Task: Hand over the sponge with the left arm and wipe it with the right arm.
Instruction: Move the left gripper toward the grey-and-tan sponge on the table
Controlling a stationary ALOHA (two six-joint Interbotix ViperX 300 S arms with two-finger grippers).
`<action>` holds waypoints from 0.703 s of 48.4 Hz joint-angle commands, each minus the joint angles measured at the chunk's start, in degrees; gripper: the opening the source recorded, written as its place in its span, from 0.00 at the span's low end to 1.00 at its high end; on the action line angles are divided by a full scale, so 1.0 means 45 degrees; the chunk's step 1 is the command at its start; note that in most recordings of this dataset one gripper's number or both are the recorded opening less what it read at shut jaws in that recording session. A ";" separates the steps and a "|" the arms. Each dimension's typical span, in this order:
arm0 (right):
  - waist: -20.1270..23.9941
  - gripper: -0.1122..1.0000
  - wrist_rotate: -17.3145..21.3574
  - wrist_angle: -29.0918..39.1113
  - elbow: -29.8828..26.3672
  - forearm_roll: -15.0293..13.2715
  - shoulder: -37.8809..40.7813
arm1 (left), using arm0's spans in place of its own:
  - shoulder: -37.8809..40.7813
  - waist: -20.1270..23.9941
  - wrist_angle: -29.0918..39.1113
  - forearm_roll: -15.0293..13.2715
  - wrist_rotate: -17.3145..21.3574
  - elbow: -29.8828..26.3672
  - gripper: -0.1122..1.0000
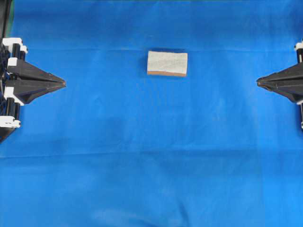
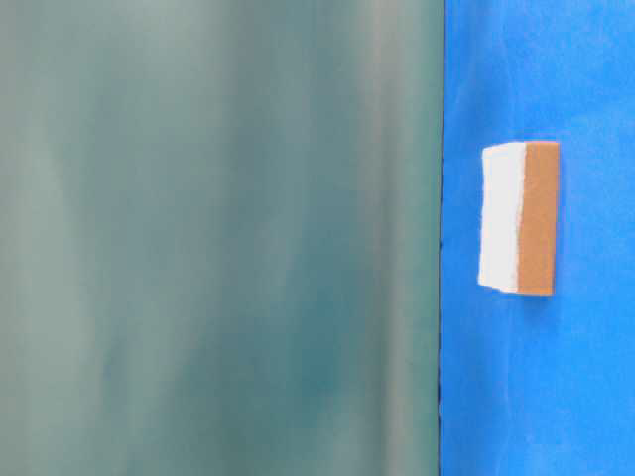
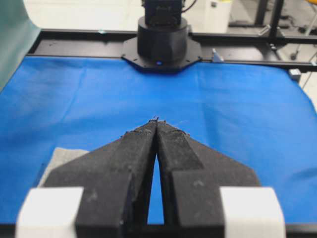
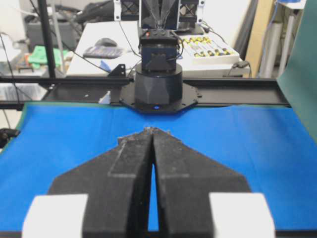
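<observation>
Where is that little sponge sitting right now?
In the overhead view the sponge lies flat on the blue cloth, near the middle and slightly toward the top, untouched between the left tool and right tool.

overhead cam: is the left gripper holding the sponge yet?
No. The sponge lies alone on the blue cloth, well apart from the left gripper, whose fingers are shut on nothing at the left edge.

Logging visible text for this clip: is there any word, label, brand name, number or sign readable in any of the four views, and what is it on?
None can be read.
Sponge: no print on its pale top or orange-brown layer.
Blue cloth: plain.
Left gripper and right gripper: no markings visible.
Tool tray on the background bench: any lettering too small and blurred to read.
</observation>
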 commanded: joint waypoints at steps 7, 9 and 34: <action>0.0000 0.10 -0.0078 0.0566 -0.0547 0.0000 0.0195 | 0.0293 0.0371 0.0273 -0.0215 0.0762 -0.0410 0.11; 0.0020 0.10 -0.0078 0.0664 -0.0605 0.0000 0.0215 | 0.0391 0.0605 0.0273 -0.0215 0.0938 -0.0430 0.11; 0.0020 0.10 -0.0078 0.0762 -0.0664 0.0000 0.0332 | 0.4180 0.2930 -0.0605 -0.0215 0.1250 -0.1328 0.21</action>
